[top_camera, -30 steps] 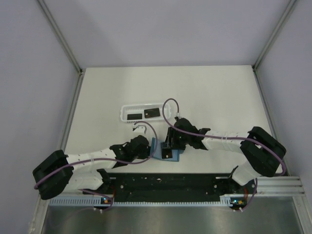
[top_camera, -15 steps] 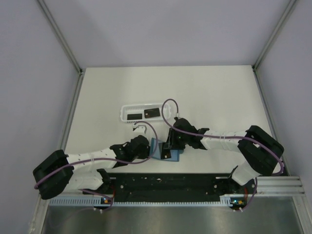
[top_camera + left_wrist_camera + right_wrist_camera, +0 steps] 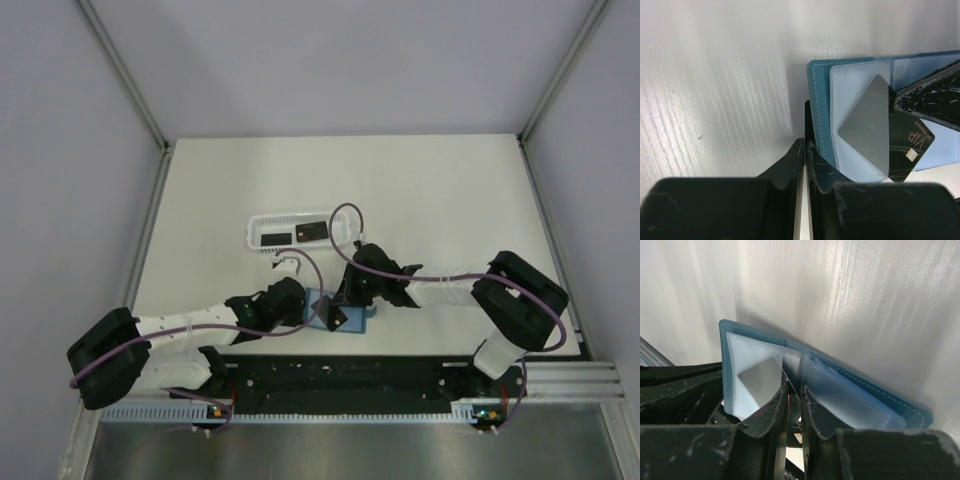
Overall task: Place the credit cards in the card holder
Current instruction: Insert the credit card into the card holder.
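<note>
With the teal soft card holder clamped by the left pincer, the half-sleeved thin black credit card, nipped by the right pincer, must be pushed deeper.

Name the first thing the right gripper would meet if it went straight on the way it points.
Probably the open card holder: the right gripper points at the clear sleeves by its fold, and the credit card it pinches is already partly under one. Depth there is hard to judge.
</note>
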{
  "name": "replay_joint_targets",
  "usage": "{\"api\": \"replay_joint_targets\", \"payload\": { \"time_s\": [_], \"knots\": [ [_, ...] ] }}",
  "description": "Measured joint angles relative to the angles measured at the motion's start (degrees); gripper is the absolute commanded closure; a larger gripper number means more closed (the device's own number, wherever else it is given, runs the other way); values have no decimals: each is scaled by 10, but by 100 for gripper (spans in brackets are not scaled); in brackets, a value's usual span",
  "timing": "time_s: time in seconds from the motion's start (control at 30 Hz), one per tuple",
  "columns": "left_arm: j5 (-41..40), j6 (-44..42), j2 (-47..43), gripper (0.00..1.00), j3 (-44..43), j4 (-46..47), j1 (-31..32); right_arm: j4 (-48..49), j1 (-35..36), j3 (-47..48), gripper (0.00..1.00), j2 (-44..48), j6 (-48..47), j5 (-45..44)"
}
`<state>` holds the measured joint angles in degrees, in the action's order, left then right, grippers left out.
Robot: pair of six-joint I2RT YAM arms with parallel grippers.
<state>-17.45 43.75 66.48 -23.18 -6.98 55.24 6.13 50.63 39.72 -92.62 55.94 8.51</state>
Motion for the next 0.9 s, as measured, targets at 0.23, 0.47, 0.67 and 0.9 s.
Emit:
{"api": "replay_joint_targets", "payload": {
  "time_s": [0.23, 0.47, 0.67, 0.9],
  "knots": [
    [-7, 0, -52, 82, -5, -67, 0, 10, 0, 0, 87, -7, 7, 6],
    [-30, -7, -142, 74, -48, -108, 0, 12, 0, 0, 87, -9, 8, 7],
    [21, -54, -135, 76, -19, -18, 0, 14, 0, 0, 87, -12, 7, 8],
    [87, -88, -50, 76, 4, 77, 1, 14, 0, 0, 87, -12, 6, 8]
  ]
}}
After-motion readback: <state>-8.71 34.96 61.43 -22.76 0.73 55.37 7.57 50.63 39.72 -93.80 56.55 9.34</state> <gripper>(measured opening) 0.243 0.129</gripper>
